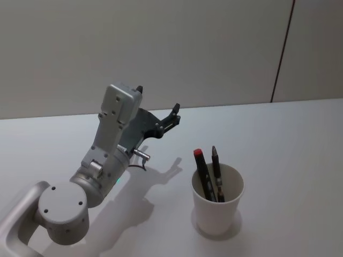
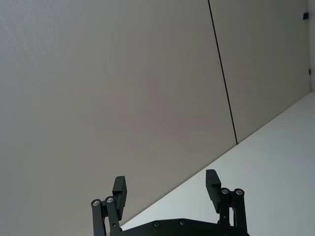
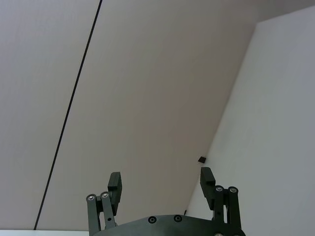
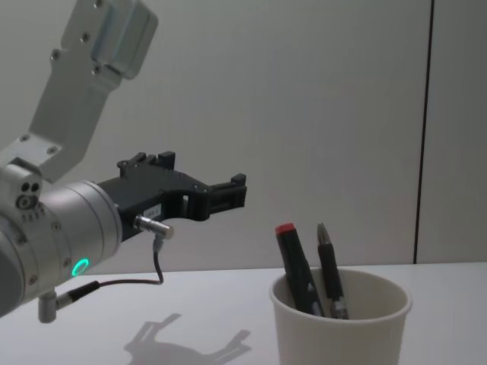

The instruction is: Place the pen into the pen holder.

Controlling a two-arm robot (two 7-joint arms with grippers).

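Here the pen holder (image 1: 217, 206) hides both pens' lower ends; left pincer (image 1: 157, 106) gapes empty.

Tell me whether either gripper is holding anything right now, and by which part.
Nothing is held. The left gripper is open and empty above the table, left of the pen holder; the right gripper is open and empty too. Both pens stand in the holder.

- The head view looked down from above on the pen holder (image 1: 217, 199), left gripper (image 1: 157, 104) behind-left of it.
- The chest view faced the pen holder (image 4: 341, 318) side-on, close, sharing both with the head view.
- Each wrist view looked past its own fingers, left (image 2: 120, 191) and right (image 3: 114, 181), at the wall (image 2: 123, 88).
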